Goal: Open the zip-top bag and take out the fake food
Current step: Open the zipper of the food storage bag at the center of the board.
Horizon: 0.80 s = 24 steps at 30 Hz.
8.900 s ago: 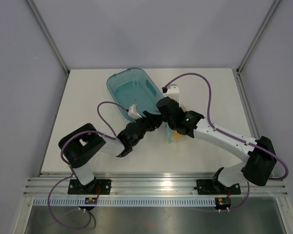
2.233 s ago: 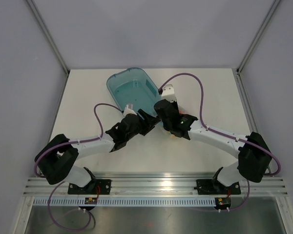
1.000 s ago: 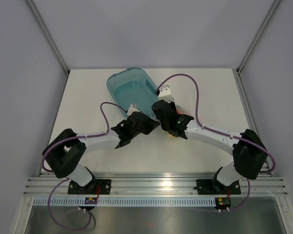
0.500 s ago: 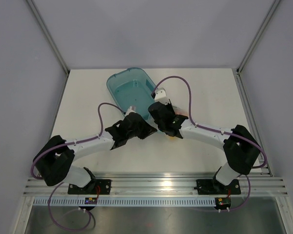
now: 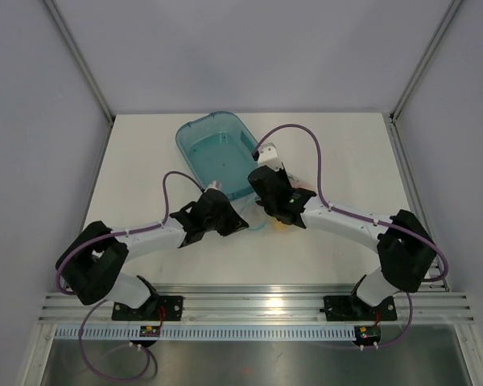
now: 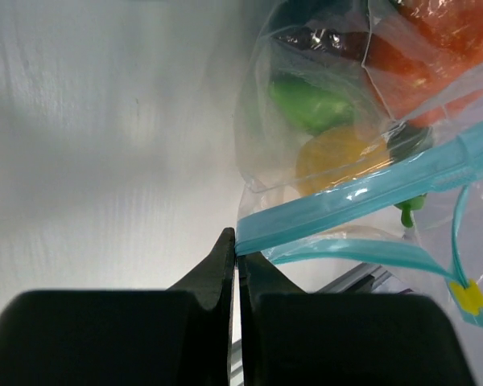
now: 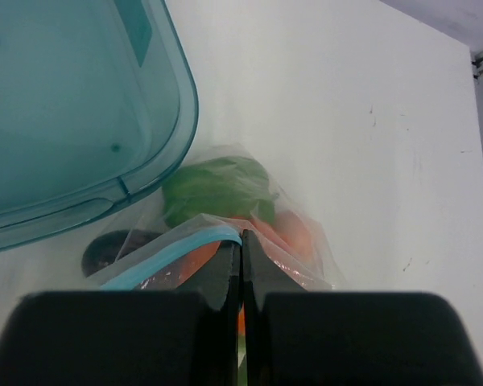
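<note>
1. Left gripper point(image 6: 236, 244): fingers closed, pinching a corner of the zip-top bag point(image 6: 338, 137) at its teal strip.
2. Right gripper point(image 7: 241, 241): closed on the same strip.
3. Fake food point(image 6: 310, 103) is inside the bag, at the middle of the table point(image 5: 346, 161).
4. Teal tub point(image 7: 64, 112) is just beyond.

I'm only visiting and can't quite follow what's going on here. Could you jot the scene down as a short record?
left gripper: shut, pinching one end of the bag's blue strip
right gripper: shut on the same strip, further along
bag: clear plastic; its two blue strips look partly pulled apart
toy food: green, yellow, orange and dark pieces, all inside the bag
tub: see-through teal, right beside the bag
table: white
</note>
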Motion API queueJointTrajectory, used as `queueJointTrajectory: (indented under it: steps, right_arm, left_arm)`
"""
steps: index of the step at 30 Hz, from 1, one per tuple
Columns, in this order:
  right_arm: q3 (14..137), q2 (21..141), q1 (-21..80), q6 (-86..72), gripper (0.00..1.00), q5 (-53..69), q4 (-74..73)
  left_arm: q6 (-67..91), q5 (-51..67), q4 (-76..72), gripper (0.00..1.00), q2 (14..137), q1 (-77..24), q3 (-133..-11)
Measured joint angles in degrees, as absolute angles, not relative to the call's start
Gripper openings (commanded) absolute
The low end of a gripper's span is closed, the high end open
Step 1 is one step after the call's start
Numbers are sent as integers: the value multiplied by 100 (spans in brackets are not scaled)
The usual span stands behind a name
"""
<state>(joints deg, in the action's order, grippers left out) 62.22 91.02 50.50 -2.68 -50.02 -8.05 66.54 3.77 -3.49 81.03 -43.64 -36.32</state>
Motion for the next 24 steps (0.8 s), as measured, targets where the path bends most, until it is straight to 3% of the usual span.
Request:
queueJointTrajectory:
  steps: [11,21,24]
  right_arm:
    - [6222,7999,5103,-733,6,-3400,-1282]
    - [6222,7891,5113,-760,6,-2801,-1590]
    - [6222,7872,5122,-760,6,-2685,-1623]
  left_arm:
    - [6117,381,-215,0,8374,-4309,-3964]
    - [5872,167,276,0,8291,-4305,-4082]
    - [5806,-67,519,5,8138,-4305,-4084]
